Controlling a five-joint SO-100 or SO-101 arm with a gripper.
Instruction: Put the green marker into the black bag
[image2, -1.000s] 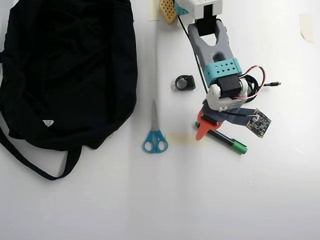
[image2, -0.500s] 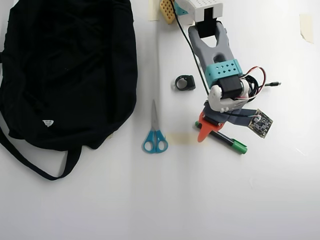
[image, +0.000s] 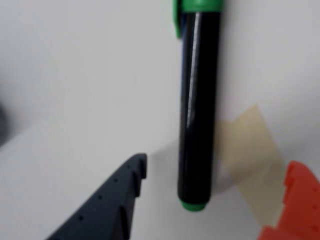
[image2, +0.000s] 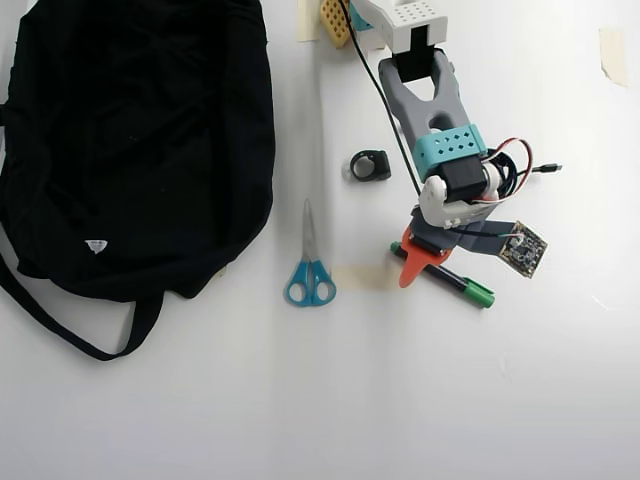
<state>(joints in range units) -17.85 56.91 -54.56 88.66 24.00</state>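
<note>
The green marker (image2: 456, 283) lies on the white table right of centre in the overhead view, green cap (image2: 479, 294) toward the lower right. In the wrist view the marker (image: 197, 115) runs top to bottom, cap at the top and small green end at the bottom. My gripper (image2: 420, 262) hovers over that small end, open. Its dark finger (image: 112, 202) stands left of the barrel and its orange finger (image: 295, 200) right of it, neither touching. The black bag (image2: 140, 140) fills the upper left, well away from the gripper, with its strap looping below.
Blue-handled scissors (image2: 309, 270) lie between the bag and the marker. A small black ring-shaped part (image2: 370, 165) sits left of the arm. A patch of tape (image: 250, 160) is stuck to the table beside the marker. A yellow block (image2: 335, 20) is at the arm's base.
The arm has shifted slightly to the right over the marker's end. The marker, scissors and bag have not moved.
</note>
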